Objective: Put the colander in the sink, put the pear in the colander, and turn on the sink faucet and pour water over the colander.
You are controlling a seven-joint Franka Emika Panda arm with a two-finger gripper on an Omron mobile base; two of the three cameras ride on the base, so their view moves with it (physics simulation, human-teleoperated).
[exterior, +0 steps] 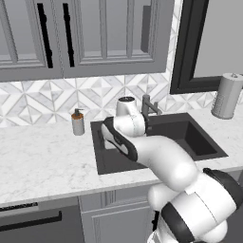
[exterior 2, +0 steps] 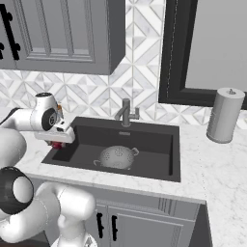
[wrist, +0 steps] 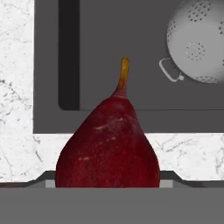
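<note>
The pear [wrist: 109, 144], dark red with faint pale flecks and a short yellow-brown stem, is seen closest in the hand view, clamped in the gripper [exterior 2: 58, 143] above the sink's [wrist: 131, 113] edge. The colander [exterior 2: 117, 157] is seated upright on the basin floor. From the right base, the sink faucet [exterior 2: 126, 113] and a red sliver under the hand are visible; from the left base, a soap dispenser [exterior: 78, 122] is shown.

Pear [wrist: 108, 144] base, colander [wrist: 199, 41] rim cut by edges
</note>
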